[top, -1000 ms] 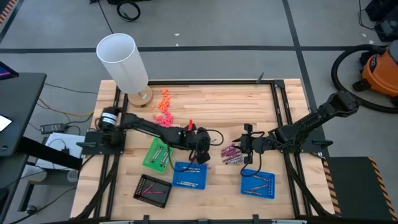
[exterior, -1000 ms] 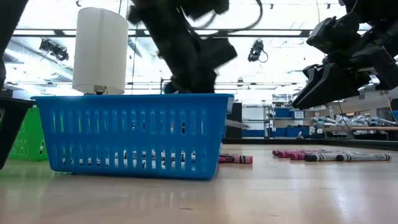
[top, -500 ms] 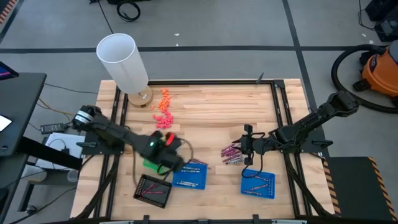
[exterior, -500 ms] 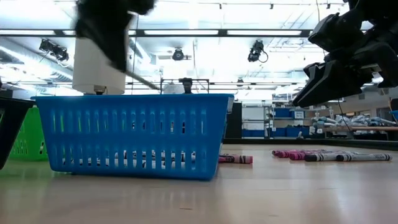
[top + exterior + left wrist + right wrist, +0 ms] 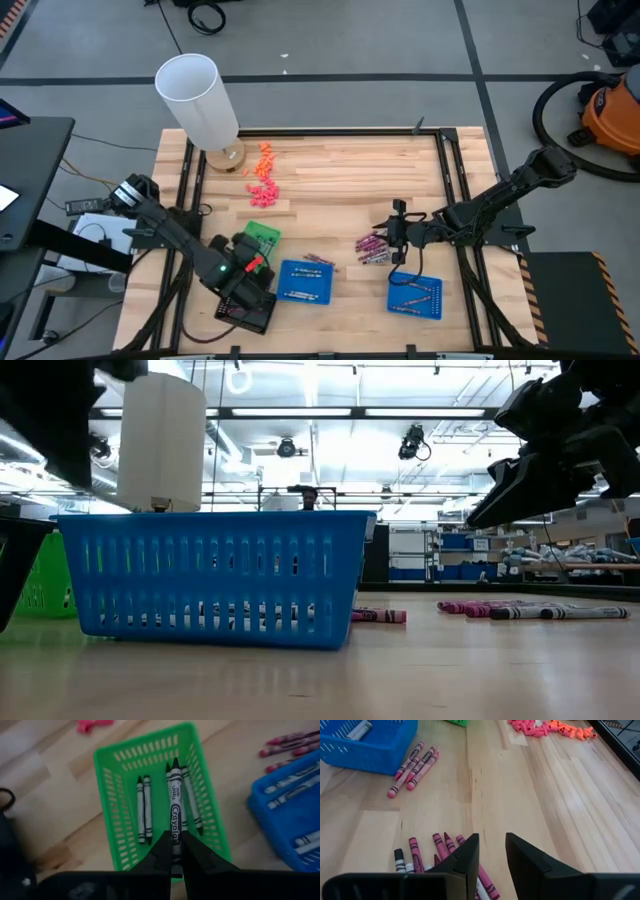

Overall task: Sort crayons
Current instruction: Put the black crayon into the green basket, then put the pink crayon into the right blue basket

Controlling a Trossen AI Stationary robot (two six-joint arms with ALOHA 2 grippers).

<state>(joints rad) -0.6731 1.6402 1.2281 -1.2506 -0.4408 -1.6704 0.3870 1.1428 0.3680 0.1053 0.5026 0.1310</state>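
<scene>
My left gripper [image 5: 174, 837] is shut on a silvery-grey crayon [image 5: 173, 795] above the green tray [image 5: 110, 795], which holds several grey crayons [image 5: 144, 810]. In the high view the left gripper [image 5: 250, 262] hangs over the green tray's near part [image 5: 264, 236]. My right gripper [image 5: 491, 845] is open and empty, just above a pile of pinkish-red and maroon crayons [image 5: 440, 847] lying flat on the table; it also shows in the high view [image 5: 392, 240] beside the pile [image 5: 372, 247]. Four more pinkish crayons [image 5: 413, 766] lie by a blue tray [image 5: 365, 742]. My left gripper pinches the grey crayon's blunt end [image 5: 174, 832] between its two fingertips. The crayon runs on in line with the fingers, its pointed tip [image 5: 175, 762] away from them. It is held over the green tray, above the crayons lying there.
Two blue trays [image 5: 305, 282] [image 5: 415, 296] and a black tray [image 5: 245, 308] stand near the table's near edge. A tall white cylinder [image 5: 198, 100] stands at the far left, with orange and pink chunky bits [image 5: 262, 178] beside it. The near blue tray [image 5: 215, 575] fills the low view's left.
My left gripper has swept from the table's middle, beside the crayon pile, toward the left and near edges, and now hangs over the green tray. My right gripper has kept still.
</scene>
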